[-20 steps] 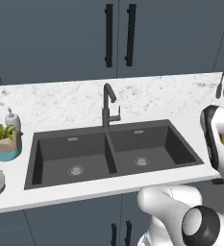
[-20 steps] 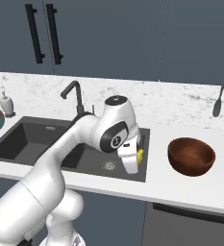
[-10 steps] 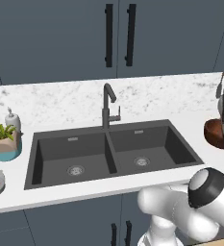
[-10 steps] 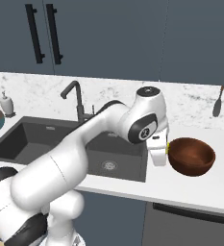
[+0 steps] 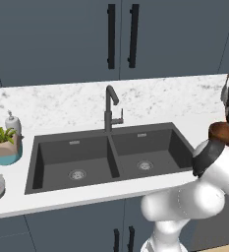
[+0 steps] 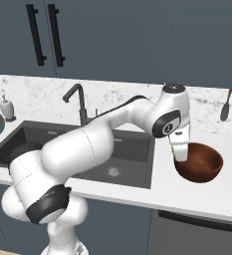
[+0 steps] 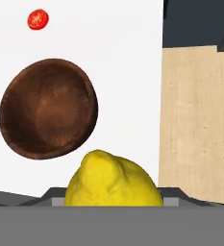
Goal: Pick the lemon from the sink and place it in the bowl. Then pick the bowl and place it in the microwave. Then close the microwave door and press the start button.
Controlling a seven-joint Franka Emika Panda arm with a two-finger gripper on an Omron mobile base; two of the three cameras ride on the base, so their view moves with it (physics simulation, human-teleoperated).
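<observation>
Lemon (image 7: 112,180) sits between the fingers of the tool, seen close at the bottom of the hand view, bright yellow and off the desk, so the tool is grasping the lemon. It is clear of the sink (image 5: 111,155), whose two dark basins show nothing but their drains. The first pick therefore looks done.

Ahead of the lemon in the hand view lies the bowl (image 7: 48,108), reddish-brown, upright and with nothing in it. In the right base view the tool (image 6: 180,152) hangs at the bowl's (image 6: 199,162) left rim, just above the white desk (image 6: 137,194), to the right of the sink. The lemon appears to be near the rim and not yet over the middle of the bowl, so the release into it is still to come.

What remains, as I judge it: carry the lemon over the bowl's hollow and let it go, then lift the bowl, set it in the microwave, shut the door and press start.

Farther out, a small red tomato-like thing (image 7: 38,19) lies on the desk beyond the bowl. A faucet (image 5: 111,106) stands behind the sink, and at the far left of the desk are a potted plant (image 5: 4,145) and a soap bottle (image 5: 13,123).
</observation>
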